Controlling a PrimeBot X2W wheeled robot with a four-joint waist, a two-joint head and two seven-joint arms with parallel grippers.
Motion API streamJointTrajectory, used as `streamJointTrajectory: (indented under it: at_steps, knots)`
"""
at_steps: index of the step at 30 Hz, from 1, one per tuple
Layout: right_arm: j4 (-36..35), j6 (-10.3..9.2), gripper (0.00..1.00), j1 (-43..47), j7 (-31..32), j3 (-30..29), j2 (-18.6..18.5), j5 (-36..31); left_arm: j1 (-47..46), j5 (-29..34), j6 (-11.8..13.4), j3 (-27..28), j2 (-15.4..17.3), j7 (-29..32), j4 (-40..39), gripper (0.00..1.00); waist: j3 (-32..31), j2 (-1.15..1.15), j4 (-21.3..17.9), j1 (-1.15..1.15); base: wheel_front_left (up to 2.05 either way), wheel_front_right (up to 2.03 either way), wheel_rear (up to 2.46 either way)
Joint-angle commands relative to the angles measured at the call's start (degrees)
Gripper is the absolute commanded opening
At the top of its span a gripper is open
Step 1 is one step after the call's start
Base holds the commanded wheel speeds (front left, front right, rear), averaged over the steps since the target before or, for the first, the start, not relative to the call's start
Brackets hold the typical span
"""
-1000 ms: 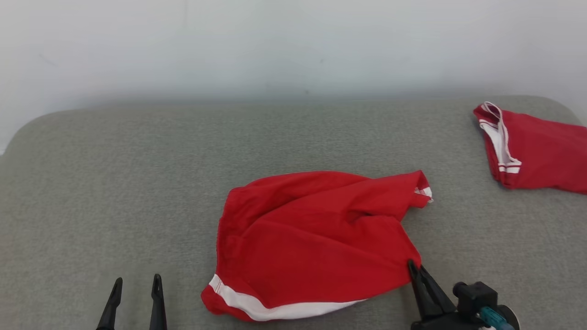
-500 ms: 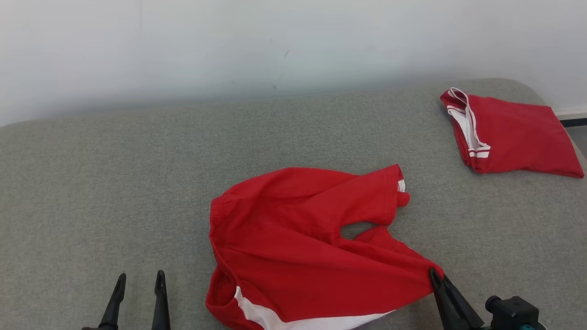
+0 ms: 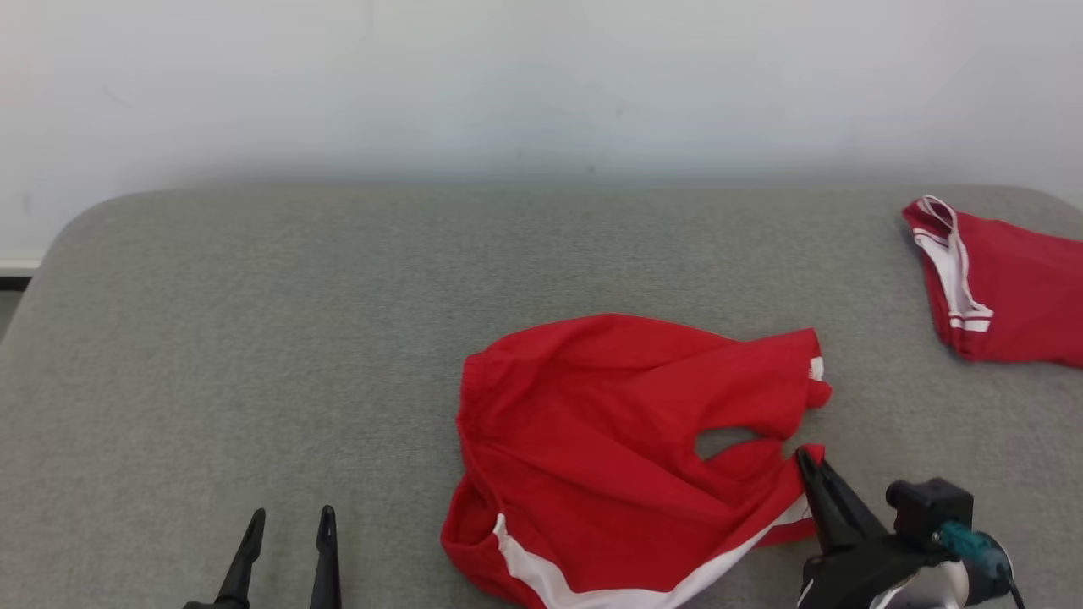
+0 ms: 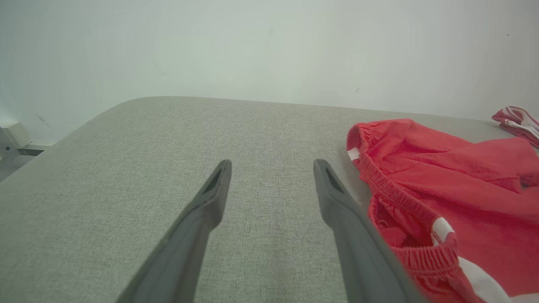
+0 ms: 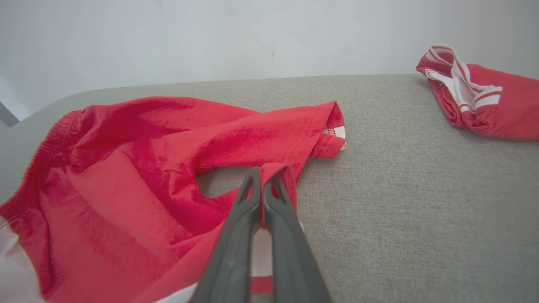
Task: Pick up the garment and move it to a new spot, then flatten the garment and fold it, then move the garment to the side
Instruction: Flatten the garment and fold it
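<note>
The garment [image 3: 609, 448] is a pair of red shorts with a white side stripe, lying crumpled on the grey padded surface [image 3: 338, 321]; its elastic waistband faces left and its two legs point right. My right gripper [image 3: 804, 461] is shut on the hem of the nearer leg [image 5: 276, 170], with red cloth pinched between its dark fingers [image 5: 248, 198]. My left gripper [image 3: 288, 529] stands open and holds nothing, low at the front left. Its fingers [image 4: 332, 198] sit just left of the waistband [image 4: 379, 185], not touching it.
A second red garment with white trim [image 3: 998, 296] lies folded at the far right [image 5: 476, 101]. A pale wall [image 3: 541, 85] runs behind the surface. The surface's rounded left corner [image 3: 76, 228] drops off to the floor.
The head camera has swung, shifting the whole picture. My right gripper has pulled the nearer leg out to the right, so the shorts spread and a gap opened between the legs. The left gripper stayed open.
</note>
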Motion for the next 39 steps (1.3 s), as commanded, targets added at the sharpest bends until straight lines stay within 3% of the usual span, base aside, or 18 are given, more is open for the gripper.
streamJointTrajectory:
  at_steps: [1,8,9,10,11,19,26,39]
  knots:
    - [1.98,-0.15,0.00,-1.91,-0.67,-0.16,-0.44,0.64,-0.54,0.42,-0.36,-0.43,-0.16,-0.17,0.26,1.00,-0.28,0.00,2.65,0.00,0.00,0.00,0.00]
    - [15.96,-0.15,0.00,-11.05,-2.81,0.50,-0.80,1.84,-1.26,0.37,-0.30,-1.50,-0.18,-0.17,1.21,1.00,-0.38,0.00,5.65,0.00,0.00,0.00,0.00]
    - [20.05,-0.15,0.24,-12.82,-3.33,0.88,-0.87,1.69,-1.29,0.41,-0.33,-1.63,-0.18,-0.17,1.43,1.00,-0.49,0.00,5.97,0.00,0.00,0.00,0.00]
    - [21.41,-0.15,0.94,-13.73,-4.35,0.98,-0.75,1.79,-1.26,0.46,-0.30,-1.66,-0.18,-0.17,1.51,1.00,-0.56,0.00,6.02,0.00,0.00,0.00,0.00]
    - [22.75,-0.15,1.00,-14.42,-5.16,1.21,-0.63,2.01,-1.25,0.49,-0.29,-1.65,-0.19,-0.17,1.56,1.00,-0.65,0.00,6.02,0.00,0.00,0.00,0.00]
    - [25.02,-0.15,1.00,-14.14,-10.30,2.70,-0.96,3.09,-0.42,0.75,-0.17,-0.64,-0.20,-0.17,1.20,1.00,-1.52,0.00,3.51,0.00,0.00,0.00,0.00]
    - [16.21,-0.15,1.00,-9.61,-11.01,0.31,-0.79,2.16,-0.25,1.20,-0.38,0.69,0.10,-0.17,0.13,1.00,-1.48,0.00,0.58,0.00,0.00,0.00,0.00]
    - [0.94,-0.16,1.00,2.70,-11.04,-5.10,3.04,-0.01,0.46,1.51,-0.72,0.99,0.08,-0.17,-0.85,1.00,-2.52,0.00,-1.68,0.00,0.00,0.00,0.00]
